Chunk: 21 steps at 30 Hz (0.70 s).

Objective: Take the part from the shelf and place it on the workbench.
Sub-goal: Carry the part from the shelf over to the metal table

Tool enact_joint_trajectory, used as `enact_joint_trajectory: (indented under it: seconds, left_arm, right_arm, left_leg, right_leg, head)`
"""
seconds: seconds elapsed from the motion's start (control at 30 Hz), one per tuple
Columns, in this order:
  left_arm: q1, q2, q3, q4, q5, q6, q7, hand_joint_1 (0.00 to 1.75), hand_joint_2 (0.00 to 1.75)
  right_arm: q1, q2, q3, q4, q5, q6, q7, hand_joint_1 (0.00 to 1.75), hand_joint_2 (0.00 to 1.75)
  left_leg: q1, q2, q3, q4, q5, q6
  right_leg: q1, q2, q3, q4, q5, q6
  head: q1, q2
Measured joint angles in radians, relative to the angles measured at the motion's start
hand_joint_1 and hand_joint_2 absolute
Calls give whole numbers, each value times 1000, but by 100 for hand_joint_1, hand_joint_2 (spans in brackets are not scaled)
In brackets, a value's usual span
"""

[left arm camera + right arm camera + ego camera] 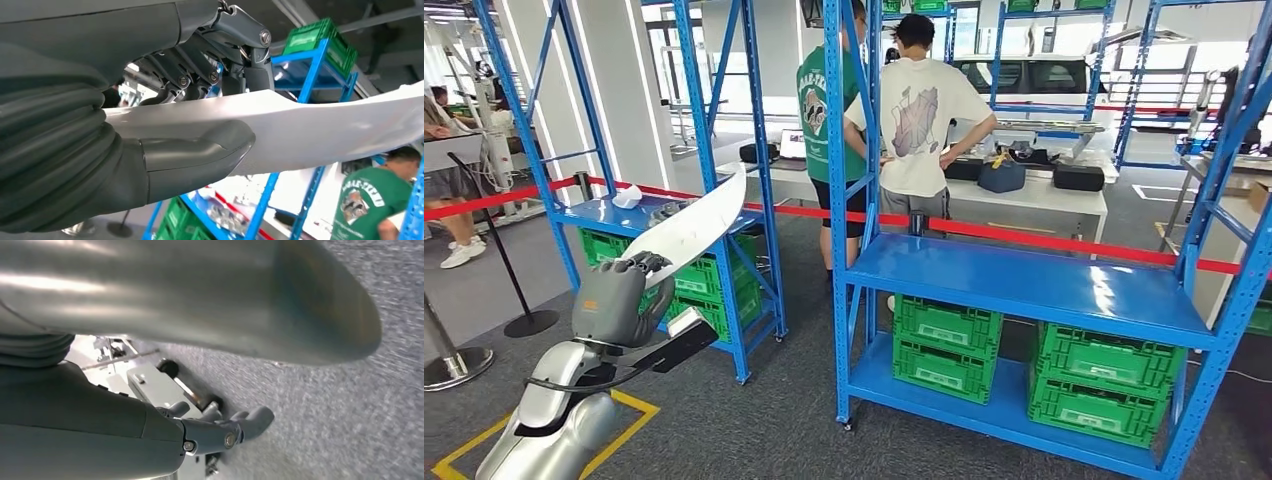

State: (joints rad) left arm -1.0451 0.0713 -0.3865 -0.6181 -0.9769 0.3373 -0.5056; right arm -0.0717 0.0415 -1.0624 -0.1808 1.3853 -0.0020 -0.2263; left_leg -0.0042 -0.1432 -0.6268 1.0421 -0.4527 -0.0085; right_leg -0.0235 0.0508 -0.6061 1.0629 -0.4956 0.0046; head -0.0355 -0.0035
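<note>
My left hand (619, 298) grips a long, white, curved part (696, 226) near its lower end, and the part slants up and to the right in front of the left blue shelf (594, 214). Close up, the thick grey thumb (200, 154) lies under the white part (325, 129) and the darker fingers (200, 77) clamp it from the other side. My right hand (215, 432) hangs over grey carpet with its fingers loosely extended and nothing in them.
A second blue shelf (1034, 282) with a bare middle board stands ahead to the right, with green crates (946, 346) below it. Red barrier tape (1024, 236) runs behind the shelves. Two people (919, 120) stand at a white table (1034, 192). A black stanchion (509, 262) stands at the left.
</note>
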Motion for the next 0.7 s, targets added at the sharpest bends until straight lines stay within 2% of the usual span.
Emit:
enact_joint_trajectory:
  seconds: [0.03,0.07,0.1,0.17,0.23,0.27,0.3,0.33,0.4,0.43,0.47,0.53,0.57,0.6,0.67,0.7]
  left_arm:
    - [-4,3,1,0,-3,-5,3,175,175]
    - [-9,8,2,-1,-5,-10,6,175,175]
    - [-16,12,3,-2,-7,-16,9,175,175]
    - [-27,14,6,-3,-9,-23,13,175,175]
    - [-29,16,6,-4,-14,-32,16,175,175]
    - [-29,17,6,-4,-16,-36,17,175,175]
    - [-28,20,7,-6,-18,-41,17,175,175]
    - [-29,23,8,-10,-19,-43,15,175,175]
    - [-33,28,11,-20,-17,-46,10,175,175]
    - [-36,29,13,-24,-15,-48,7,175,175]
    - [-39,31,14,-27,-13,-50,4,175,175]
    - [-40,35,15,-30,-10,-54,0,175,175]
    - [-40,37,16,-33,-9,-55,-1,175,175]
    - [-41,39,17,-35,-8,-56,-2,175,175]
    - [-42,37,17,-38,-8,-56,-2,175,175]
    - [-42,35,18,-37,-8,-57,-2,175,175]
  right_arm:
    - [-2,0,0,0,0,0,0,0,0]
    - [-5,0,0,0,-1,1,0,0,0]
    - [-7,1,0,0,-1,2,0,0,0]
    - [-7,0,0,-1,-3,4,0,0,0]
    - [-5,-1,0,-1,-2,8,0,0,0]
    - [-5,-2,0,-1,-1,11,0,0,0]
    - [-7,-2,0,-1,1,14,0,0,0]
    - [-9,-2,0,-1,2,16,0,0,0]
    - [-15,-2,0,-1,5,18,-1,0,0]
    - [-17,-2,0,-1,5,19,-1,0,0]
    - [-19,-2,0,-1,6,19,-2,0,0]
    - [-23,1,0,-1,6,20,-3,0,0]
    - [-26,3,0,-1,6,21,-1,0,0]
    - [-29,5,0,-1,6,21,-1,0,0]
    - [-29,5,0,-1,6,21,-1,0,0]
    - [-28,5,0,-1,6,21,-1,0,0]
  left_leg:
    - [1,-3,-3,-2,2,-6]
    - [-1,13,-10,5,-2,-11]
    - [-3,41,-23,30,-17,-16]
    - [-5,111,-76,137,-71,-24]
    - [1,134,-135,257,-114,-31]
    - [3,137,-145,276,-113,-32]
    - [5,141,-135,255,-94,-31]
    - [5,150,-103,196,-62,-28]
    - [-6,202,-26,53,-10,-17]
    - [-13,221,-2,7,1,-10]
    - [-19,231,9,-15,2,-3]
    - [-23,204,10,-23,7,8]
    - [-21,190,12,-29,12,13]
    - [-18,177,15,-34,16,19]
    - [-12,152,18,-40,21,29]
    - [-12,138,17,-39,21,32]
  right_leg:
    - [-1,-13,2,-3,3,-7]
    - [-2,-25,4,-7,5,-14]
    - [-4,-37,6,-11,8,-21]
    - [-3,-60,7,-15,8,-29]
    - [-2,-86,8,-15,6,-31]
    - [-1,-99,8,-15,5,-32]
    - [-1,-112,9,-15,4,-31]
    - [0,-124,12,-15,3,-30]
    - [2,-146,18,-15,-2,-25]
    - [4,-157,21,-16,-4,-20]
    - [5,-169,24,-17,-6,-15]
    - [5,-191,30,-22,-9,-5]
    - [3,-180,30,-19,-14,0]
    - [1,-154,23,0,-28,5]
    - [-2,-81,-22,99,-79,10]
    - [-1,-61,-59,171,-109,12]
  head:
    - [0,0]
    - [-1,0]
    - [-2,0]
    - [-5,0]
    - [-5,0]
    - [-5,0]
    - [-5,0]
    - [-5,0]
    - [-5,0]
    - [-5,0]
    - [-5,0]
    - [-4,0]
    - [-4,0]
    - [-4,0]
    - [-3,0]
    - [-3,0]
